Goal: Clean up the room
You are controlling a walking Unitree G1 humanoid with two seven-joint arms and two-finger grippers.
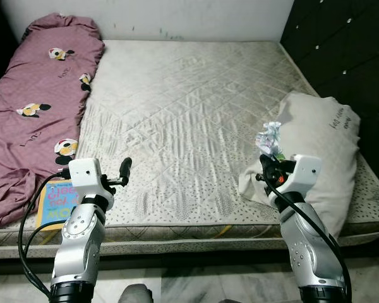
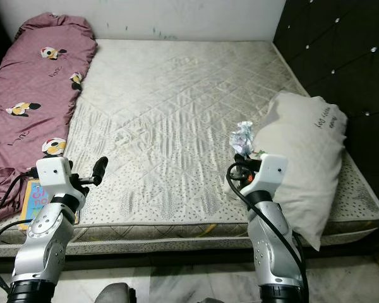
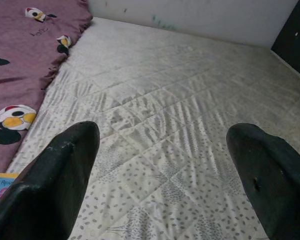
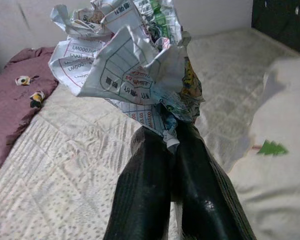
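A bare quilted mattress (image 1: 189, 120), cream with a stitched diamond pattern and small speckles near its front edge, spreads ahead of the robot. At 10 o'clock lies a mauve blanket (image 1: 35, 107), soft and rumpled, printed with cartoon mouse figures. At 3 o'clock a plump off-white pillow (image 1: 322, 158) slumps against the mattress edge, with small dark cursive writing too fine to read and a little green tree print. A bright children's book (image 1: 54, 203) with large coloured letters, not legible, sits at 8 o'clock, at the edge of the blanket. The right gripper (image 4: 176, 145) is raised at about 4 o'clock, forearm angled upward, its black fingers pinched tight on a crumpled ball of paper (image 4: 125, 60), printed with grid lines and codes reading "LM000…". The wad sits just in front of the pillow, above the mattress. The left gripper (image 3: 165, 165) is held up at 8 o'clock over the mattress's front edge, its fingers spread wide with nothing between them.
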